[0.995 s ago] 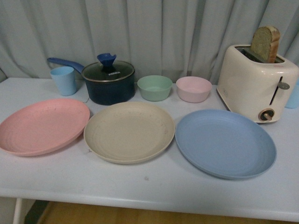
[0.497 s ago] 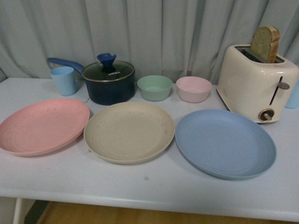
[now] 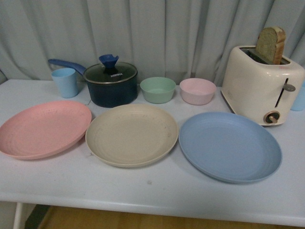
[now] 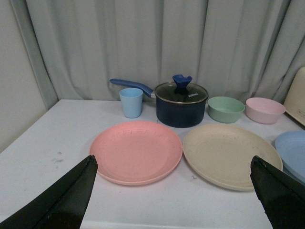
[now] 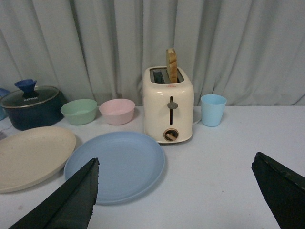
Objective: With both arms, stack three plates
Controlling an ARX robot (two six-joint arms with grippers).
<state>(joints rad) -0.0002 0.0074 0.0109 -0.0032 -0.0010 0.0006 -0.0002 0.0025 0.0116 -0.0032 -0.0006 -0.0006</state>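
Three plates lie side by side on the white table: a pink plate (image 3: 43,128) at the left, a beige plate (image 3: 131,134) in the middle and a blue plate (image 3: 229,145) at the right. None overlap. Neither arm shows in the front view. My left gripper (image 4: 174,164) is open and empty, back from the table's front edge, facing the pink plate (image 4: 136,150) and the beige plate (image 4: 231,154). My right gripper (image 5: 176,164) is open and empty, facing the blue plate (image 5: 116,164) and the bare table beside it.
Behind the plates stand a light blue cup (image 3: 65,81), a dark blue lidded saucepan (image 3: 110,83), a green bowl (image 3: 157,89), a pink bowl (image 3: 197,90) and a cream toaster (image 3: 262,83) holding a bread slice. A second blue cup (image 5: 212,109) stands right of the toaster.
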